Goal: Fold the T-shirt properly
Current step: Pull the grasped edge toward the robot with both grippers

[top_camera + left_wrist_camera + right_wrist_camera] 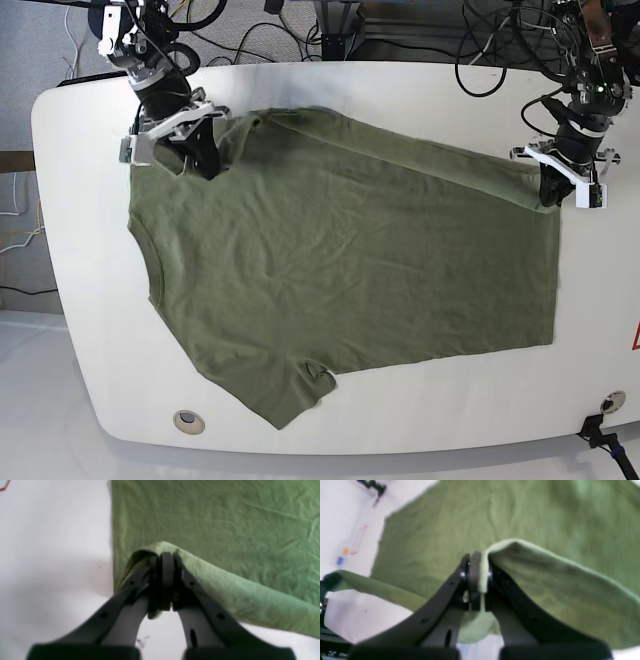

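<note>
Two sets of jaws clamped on the wrinkled olive T-shirt [340,270], edges lifted.

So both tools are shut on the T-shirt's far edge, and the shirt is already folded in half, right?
Not folded. The base view shows the T-shirt with its near part spread on the table and its far part lifted and starting to double over. The left tool and right tool are indeed shut on its far edge, lifting it slightly.

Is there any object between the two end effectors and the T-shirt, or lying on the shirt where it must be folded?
No. The left end effector and right end effector already pinch the T-shirt; nothing visible lies on it.
</note>
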Controlling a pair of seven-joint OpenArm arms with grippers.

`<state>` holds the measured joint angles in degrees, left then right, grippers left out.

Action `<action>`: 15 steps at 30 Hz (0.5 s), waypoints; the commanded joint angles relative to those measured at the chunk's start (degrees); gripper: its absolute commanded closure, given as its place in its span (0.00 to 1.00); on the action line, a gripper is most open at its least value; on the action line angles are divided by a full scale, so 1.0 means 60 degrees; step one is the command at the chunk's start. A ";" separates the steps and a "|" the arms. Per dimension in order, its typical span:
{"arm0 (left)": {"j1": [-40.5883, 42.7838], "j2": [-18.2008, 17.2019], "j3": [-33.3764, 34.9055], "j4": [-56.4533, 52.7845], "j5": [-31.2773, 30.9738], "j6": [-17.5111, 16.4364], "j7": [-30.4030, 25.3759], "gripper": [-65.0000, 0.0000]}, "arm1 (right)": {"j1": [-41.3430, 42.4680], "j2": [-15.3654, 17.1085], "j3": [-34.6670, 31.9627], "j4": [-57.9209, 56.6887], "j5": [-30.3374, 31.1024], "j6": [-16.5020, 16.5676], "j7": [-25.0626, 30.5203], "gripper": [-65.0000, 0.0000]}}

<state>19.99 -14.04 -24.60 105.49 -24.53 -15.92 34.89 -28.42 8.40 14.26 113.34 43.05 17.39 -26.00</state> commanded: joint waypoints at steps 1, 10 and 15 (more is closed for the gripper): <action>-0.0496 -0.0143 -0.0054 -0.0168 -0.0065 0.0009 0.0301 1.00 | 0.0247 0.0028 0.0004 -0.0099 0.0100 0.0098 0.0047 1.00; -0.1551 -0.0143 -0.0054 -0.1296 -0.0079 0.0009 0.0624 1.00 | 0.1990 0.0130 -0.0011 -0.1637 0.0100 0.0098 0.0047 1.00; -0.2137 -0.0143 -0.0054 -0.1897 -0.0079 0.0009 0.0638 1.00 | 0.2899 0.0306 -0.0055 -0.2648 0.0100 0.0098 0.0047 1.00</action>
<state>8.73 -14.00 -24.60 94.11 -24.49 -15.90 39.92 -11.99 9.85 13.87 97.58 42.65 16.95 -27.09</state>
